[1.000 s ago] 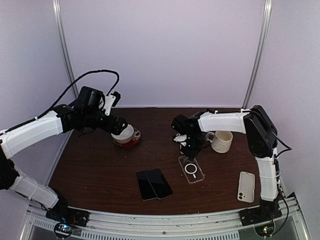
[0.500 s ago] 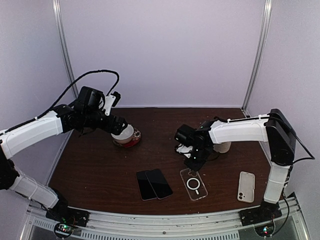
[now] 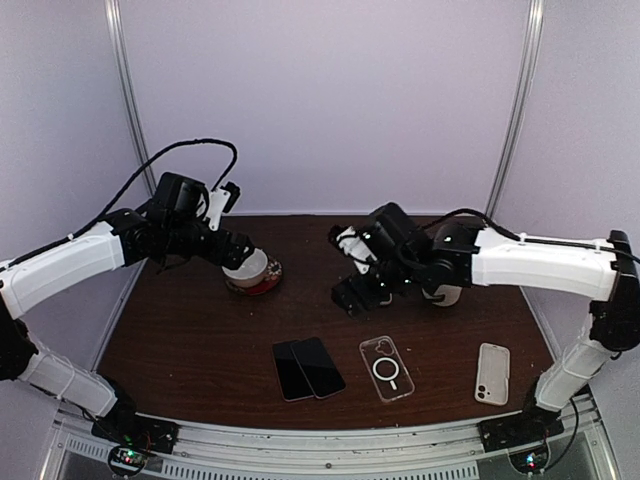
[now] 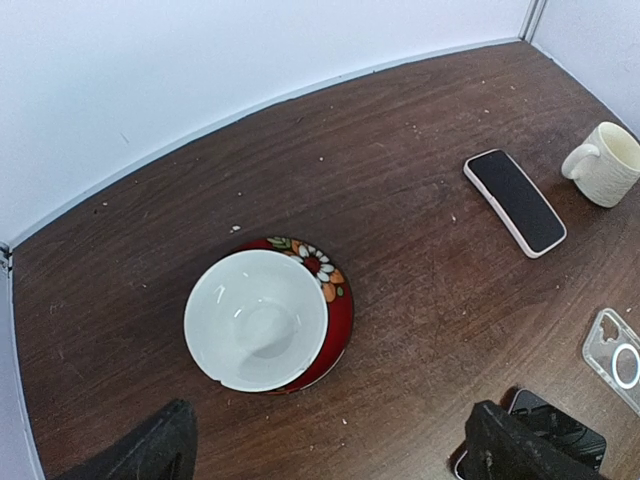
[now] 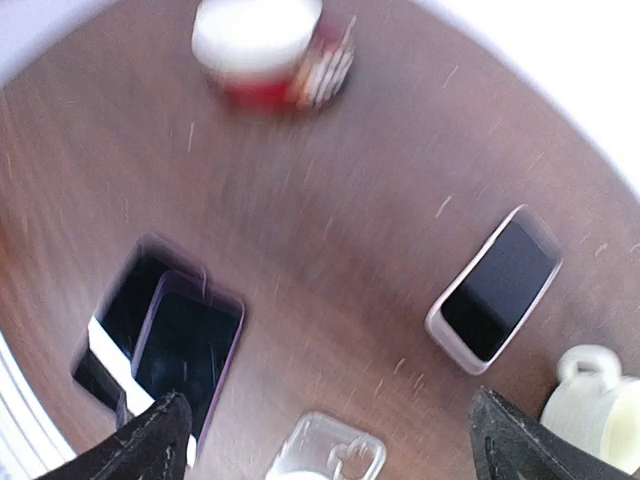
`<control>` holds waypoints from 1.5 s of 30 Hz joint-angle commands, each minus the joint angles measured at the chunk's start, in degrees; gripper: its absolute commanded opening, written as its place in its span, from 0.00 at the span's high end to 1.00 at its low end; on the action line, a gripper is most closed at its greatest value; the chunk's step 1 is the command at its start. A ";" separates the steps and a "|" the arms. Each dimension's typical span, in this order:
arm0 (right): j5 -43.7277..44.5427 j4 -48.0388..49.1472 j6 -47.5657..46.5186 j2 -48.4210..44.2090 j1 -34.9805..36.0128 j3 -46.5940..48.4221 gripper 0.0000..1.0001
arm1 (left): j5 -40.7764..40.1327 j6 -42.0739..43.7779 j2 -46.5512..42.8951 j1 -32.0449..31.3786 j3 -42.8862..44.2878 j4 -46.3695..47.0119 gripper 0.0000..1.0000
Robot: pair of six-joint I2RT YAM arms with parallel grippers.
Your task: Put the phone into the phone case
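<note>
Narrow gap between phone case [image 3: 387,368] and dark phones [image 3: 308,368]; mug [image 4: 605,165] behind.

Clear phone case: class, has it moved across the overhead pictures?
Yes. The clear phone case slid toward the near edge: it started farther back than the dark phones and now lies level with them.

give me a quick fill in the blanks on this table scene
The white bowl sits on a ___ plate. ___ dark phones lie overlapping beside the clear case. The clear case holds ___ phone. The left hand and right hand both stand ___, holding nothing.
Missing words: red; two; no; open.
</note>
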 commanded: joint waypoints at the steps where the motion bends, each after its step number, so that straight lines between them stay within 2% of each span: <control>1: 16.11 32.57 4.21 -9.71 -4.75 -11.32 0.01 | -0.75 -0.98 -2.21 0.29 0.00 1.14 0.03; 2: 15.23 39.47 5.09 -11.01 -5.95 -14.41 0.01 | -0.93 -1.32 -2.87 0.29 0.02 1.12 0.02; 3: 9.64 43.95 5.33 -12.05 -7.28 -16.57 0.00 | -2.04 -1.74 -3.44 0.29 -0.13 0.97 0.02; 4: 3.90 42.62 7.78 -12.33 -8.10 -16.62 0.01 | -4.29 -3.14 -4.14 0.29 -0.57 0.79 0.02; 6: -2.29 28.15 10.73 -9.77 -7.62 -10.50 0.01 | -10.80 -5.95 -5.70 0.34 -2.24 1.09 0.03; 7: -1.92 18.74 11.12 -7.34 -6.06 -6.25 0.01 | -14.25 -7.77 -6.52 0.31 -3.50 1.69 0.02; 9: 6.16 1.66 12.48 -1.41 -0.82 3.18 0.01 | -18.44 -9.47 -8.05 0.37 -6.88 4.00 0.03; 11: 11.28 -10.09 14.84 5.93 4.50 8.68 0.00 | -16.14 -9.03 -9.53 0.47 -8.68 5.00 0.03; 12: 11.15 -14.36 16.43 8.88 6.33 11.30 0.01 | -13.63 -8.66 -10.03 0.47 -9.24 5.39 0.03; 15: 4.98 -22.84 21.14 17.87 9.10 18.89 0.01 | -11.47 -9.39 -10.23 0.47 -9.63 4.57 0.02; 18: 0.71 -22.70 21.36 23.26 10.90 21.93 0.01 | -10.36 -8.95 -9.01 0.47 -7.85 2.49 0.03; 23: -2.46 -20.13 23.30 26.89 11.61 21.91 0.00 | -7.56 -8.39 -6.88 0.47 -5.89 0.17 0.03; 27: -3.61 -20.58 22.64 29.40 11.17 21.99 0.01 | -6.38 -7.44 -6.53 0.47 -5.29 -0.52 0.02; 34: -12.14 -18.19 21.94 31.85 8.38 21.93 0.00 | -6.18 -6.79 -6.79 0.47 -5.86 0.26 0.03; 42: -13.63 -16.34 20.53 34.65 6.51 23.11 0.01 | -5.77 -6.70 -6.55 0.47 -5.79 0.33 0.02; 45: -12.81 -18.90 20.00 37.02 6.40 25.93 0.04 | -5.96 -6.32 -6.57 0.47 -5.78 0.19 0.03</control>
